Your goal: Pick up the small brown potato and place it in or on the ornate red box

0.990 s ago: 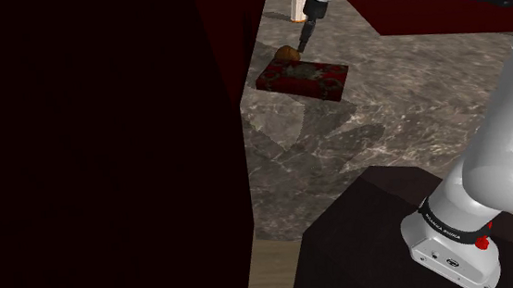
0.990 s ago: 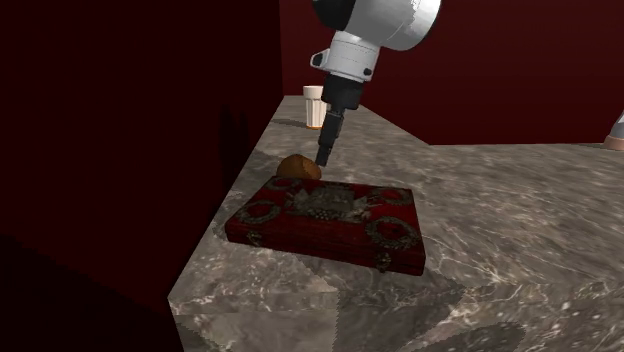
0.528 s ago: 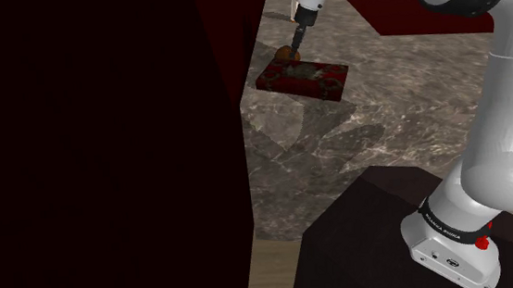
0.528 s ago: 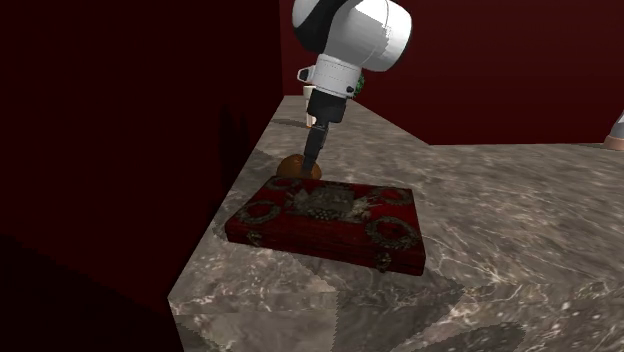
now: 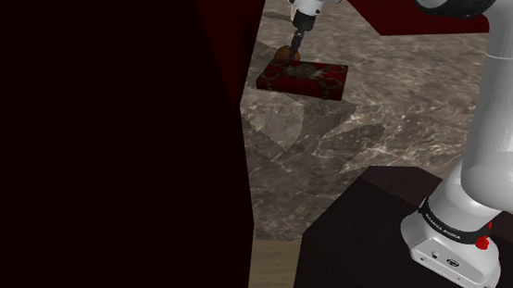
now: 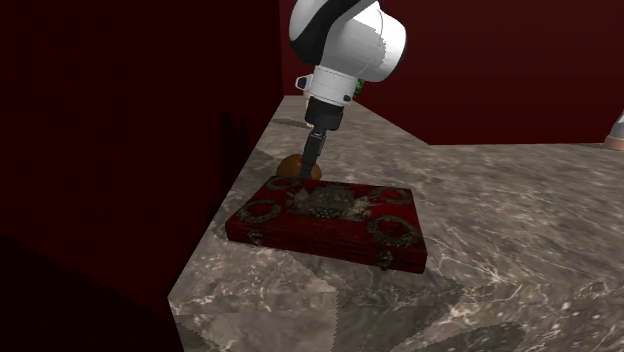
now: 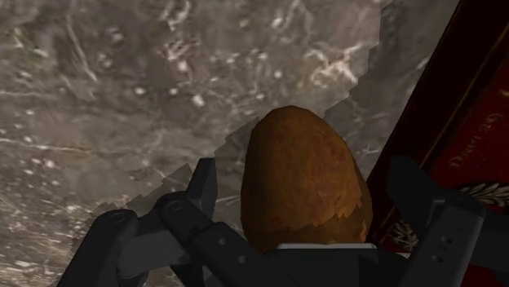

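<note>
A small brown potato point(image 7: 303, 186) lies on the marble counter, right against the far side of the ornate red box point(image 6: 325, 222). My gripper point(image 7: 310, 186) is open and lowered over the potato, one black finger point(image 7: 202, 189) on each side with a gap showing between finger and potato. In the second exterior view the gripper point(image 6: 309, 165) points down at the potato point(image 6: 293, 167) just behind the box. The shoulder view has the gripper point(image 5: 292, 50) at the potato point(image 5: 283, 52), beyond the box point(image 5: 304, 75).
A tall dark red wall point(image 6: 140, 120) stands close beside the potato and box on the second exterior view's left. The marble counter point(image 6: 520, 230) stretches open toward that view's right, where a pale object point(image 6: 614, 134) sits at the edge.
The gripper has moved toward the wall and come down from beside the potato to straddle it. Potato and box have not moved.
</note>
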